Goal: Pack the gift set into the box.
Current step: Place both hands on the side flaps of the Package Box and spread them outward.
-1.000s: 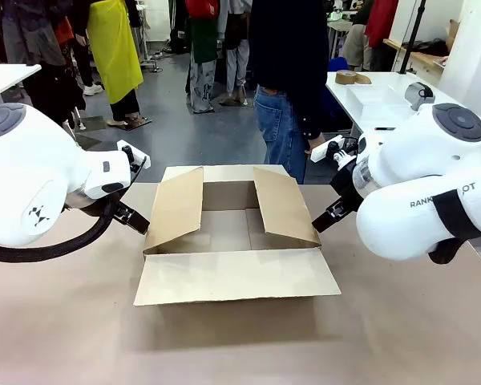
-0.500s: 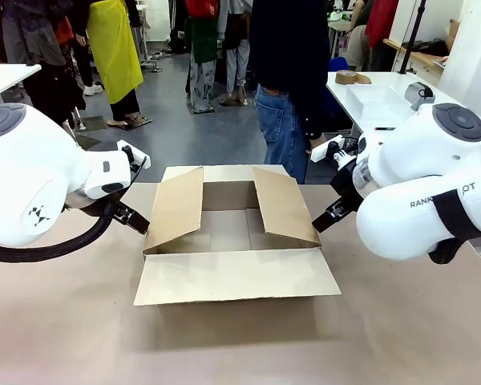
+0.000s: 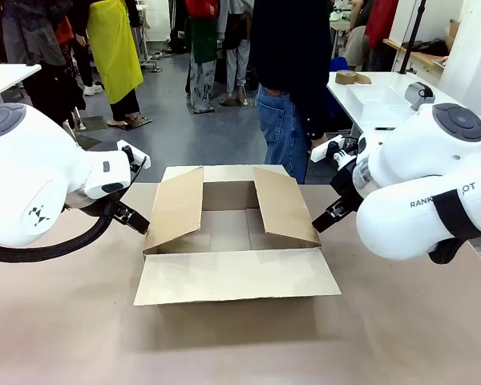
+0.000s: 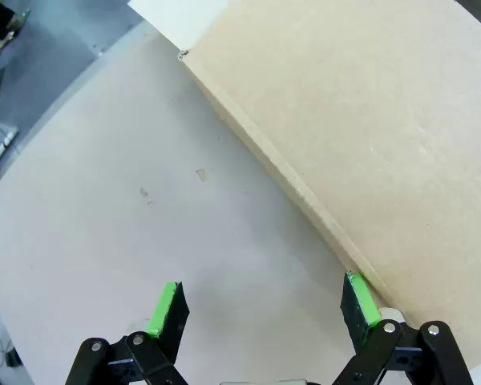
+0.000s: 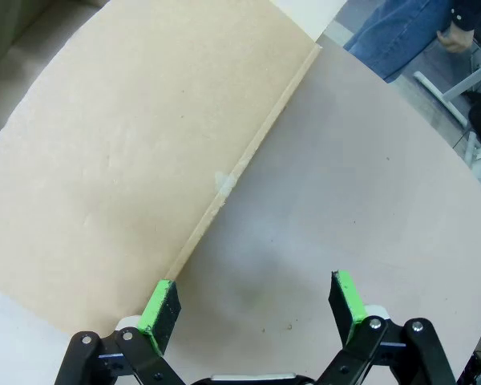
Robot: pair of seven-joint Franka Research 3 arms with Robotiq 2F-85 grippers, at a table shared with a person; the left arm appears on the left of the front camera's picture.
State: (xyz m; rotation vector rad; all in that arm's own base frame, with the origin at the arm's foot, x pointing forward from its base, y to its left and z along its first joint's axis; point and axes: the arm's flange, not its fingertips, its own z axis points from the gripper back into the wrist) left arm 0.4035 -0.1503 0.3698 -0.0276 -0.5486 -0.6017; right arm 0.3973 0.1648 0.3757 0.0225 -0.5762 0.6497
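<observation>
Nothing has shifted in the last second. Both arms and the box [image 3: 236,277] are exactly where they were, so this reads as a pause, not a step in progress.

The box sits in the middle of the table [image 3: 385,321]. Its near flap is folded out flat towards 6 o'clock. The two side flaps lean inward over the opening, and the far flap is folded out towards 12 o'clock. What I can see of the inside between those leaning flaps is bare cardboard, so I'd say nothing has been packed yet.

The left gripper [image 4: 263,303] hangs low at the box's 9 o'clock side, its fingers spread wide with nothing between them. In the left wrist view one green pad [image 4: 359,298] sits just beside the cardboard wall; I can't tell whether it touches. The right gripper [image 5: 252,303] mirrors it at 3 o'clock, also spread and empty. One of its pads [image 5: 160,309] is right at the edge of the cardboard, and again contact is unclear.

A person [image 3: 284,72] stands at the far side of the table, at about 12 o'clock from the box.

My guess is that the arms are posted either side to steady the box or push the side flaps back. Those flaps half cover the mouth, and they would need to open wider before anything bulky could go in. With no movement, the packing itself has not begun.
</observation>
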